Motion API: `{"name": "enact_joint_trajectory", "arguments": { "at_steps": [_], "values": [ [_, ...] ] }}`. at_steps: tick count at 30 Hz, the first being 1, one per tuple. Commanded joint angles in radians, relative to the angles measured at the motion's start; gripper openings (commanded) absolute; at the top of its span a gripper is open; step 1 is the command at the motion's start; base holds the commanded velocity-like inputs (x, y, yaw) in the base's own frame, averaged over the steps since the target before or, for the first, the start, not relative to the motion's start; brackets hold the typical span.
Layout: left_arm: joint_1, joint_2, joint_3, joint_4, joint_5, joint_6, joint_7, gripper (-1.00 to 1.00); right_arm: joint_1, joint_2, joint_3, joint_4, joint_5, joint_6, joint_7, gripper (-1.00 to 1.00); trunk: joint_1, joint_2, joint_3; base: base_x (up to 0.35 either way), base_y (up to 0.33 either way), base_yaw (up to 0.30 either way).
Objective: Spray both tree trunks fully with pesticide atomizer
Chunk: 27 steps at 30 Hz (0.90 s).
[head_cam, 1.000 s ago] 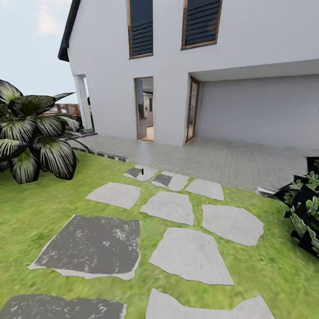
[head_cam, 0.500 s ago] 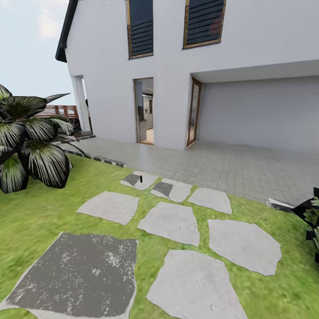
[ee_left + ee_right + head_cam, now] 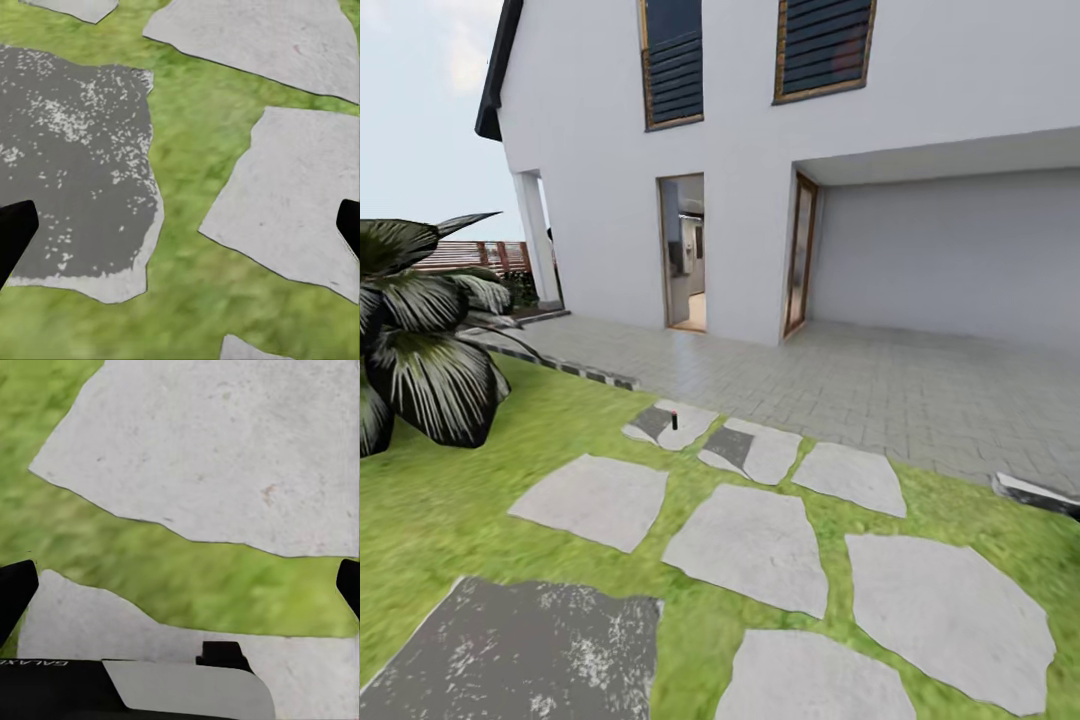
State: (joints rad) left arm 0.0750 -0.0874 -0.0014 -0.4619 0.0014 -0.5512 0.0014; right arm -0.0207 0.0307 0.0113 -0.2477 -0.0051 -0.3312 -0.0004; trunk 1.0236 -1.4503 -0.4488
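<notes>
The head view shows the atomizer (image 3: pixel 674 419) upright on a far paving stone (image 3: pixel 665 425) near the house (image 3: pixel 780 170). Each wrist view looks down on lawn and stones, with the left gripper (image 3: pixel 180 225) and right gripper (image 3: pixel 180 585) spread wide, holding nothing.

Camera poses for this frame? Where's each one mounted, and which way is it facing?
Head view: on the head, facing forward at the house across stepping stones; small dark object on a far stone.
Left wrist view: looks down at grass, stones; left gripper fingertips at the edges.
Right wrist view: same, right gripper.
Shared: stones, lawn.
</notes>
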Motion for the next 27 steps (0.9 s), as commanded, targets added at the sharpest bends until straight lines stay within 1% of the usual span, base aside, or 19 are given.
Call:
{"name": "enact_joint_trajectory", "arguments": {
  "at_steps": [1, 21, 27],
  "values": [
    [0.000, 0.000, 0.000, -0.001, 0.000, -0.001, 0.000, 1.00, -0.001, 0.000, 0.001, 0.001, -0.001, -0.003, 0.000, 1.00, 0.001, 0.000, -0.001, 0.700, 0.000, 0.000],
    [0.000, 0.000, 0.000, -0.001, 0.000, -0.001, 0.000, 1.00, -0.001, 0.000, 0.001, 0.001, -0.001, -0.003, -0.001, 1.00, 0.001, 0.000, -0.001, 0.700, -0.002, 0.000],
    [0.000, 0.000, 0.000, -0.001, 0.000, -0.001, 0.000, 1.00, -0.001, 0.000, 0.001, 0.001, 0.000, -0.003, -0.001, 1.00, 0.001, 0.000, -0.001, 0.700, -0.138, 0.000]
  ]
}}
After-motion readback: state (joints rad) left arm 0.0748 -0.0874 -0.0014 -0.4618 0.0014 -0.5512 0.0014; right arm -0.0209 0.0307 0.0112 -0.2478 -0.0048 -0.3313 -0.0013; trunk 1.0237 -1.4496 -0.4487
